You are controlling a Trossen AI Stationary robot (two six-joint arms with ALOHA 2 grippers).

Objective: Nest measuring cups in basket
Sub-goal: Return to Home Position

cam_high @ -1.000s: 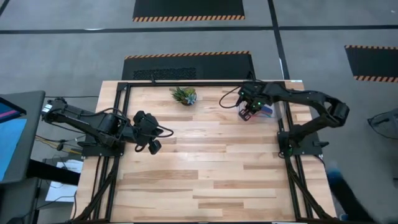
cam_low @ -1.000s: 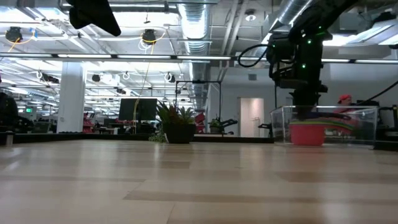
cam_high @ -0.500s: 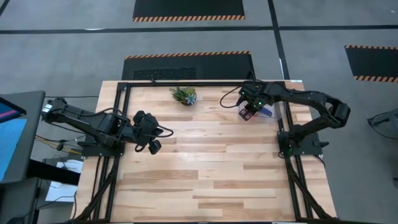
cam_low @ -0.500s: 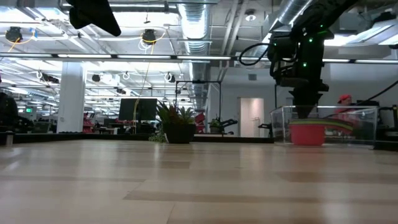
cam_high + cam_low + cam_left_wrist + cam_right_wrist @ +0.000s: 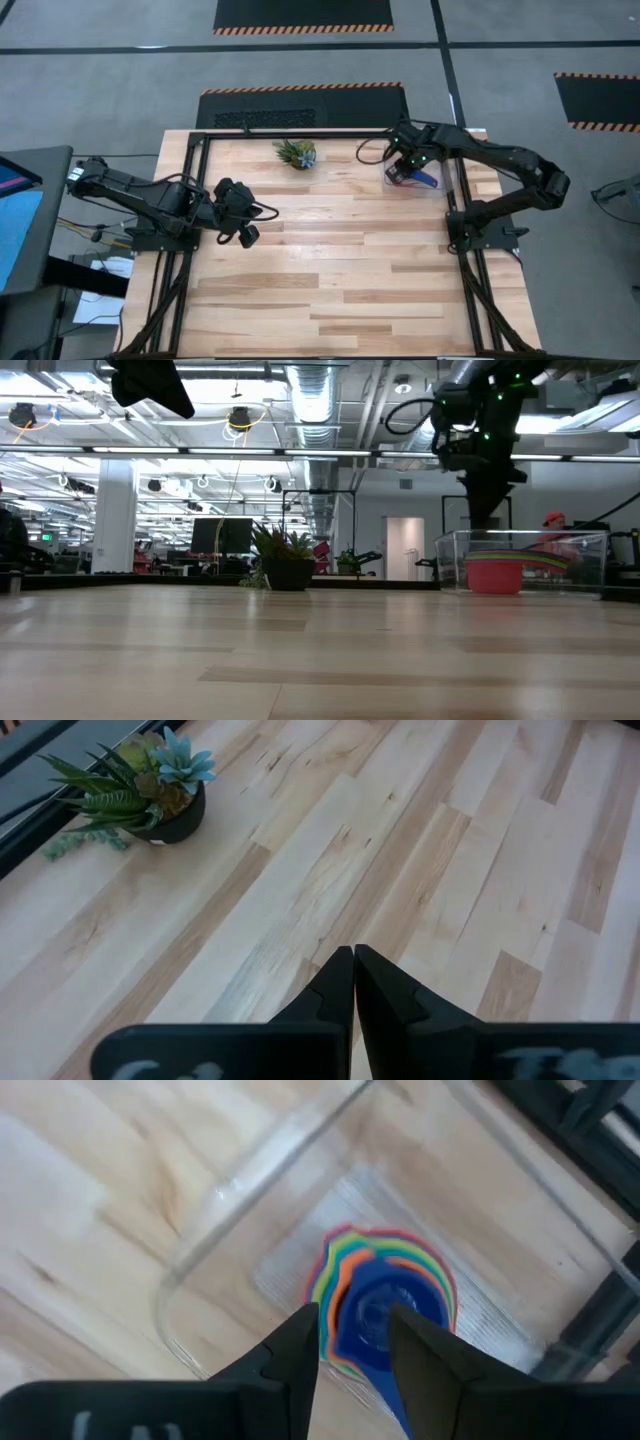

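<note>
The measuring cups (image 5: pixel 385 1295) sit nested in one stack on the floor of the clear basket (image 5: pixel 225 1195), the dark blue one innermost and on top, with coloured rims around it. In the low view the red outer cup (image 5: pixel 493 575) shows through the basket's wall (image 5: pixel 570 555). My right gripper (image 5: pixel 355 1335) hangs open above the stack, with its fingertips over the basket's rim (image 5: pixel 487 520). My left gripper (image 5: pixel 352 985) is shut and holds nothing, raised over the table's left part (image 5: pixel 245 232).
A small potted plant (image 5: pixel 297 153) stands near the table's far edge, left of the basket (image 5: pixel 445 180). The basket sits at the far right corner beside the right arm's frame. Bare wooden tabletop (image 5: pixel 340 270) spreads across the middle and near side.
My right gripper has gone straight up out of the basket and now hangs above its rim. The stack of cups has stayed in the basket.
</note>
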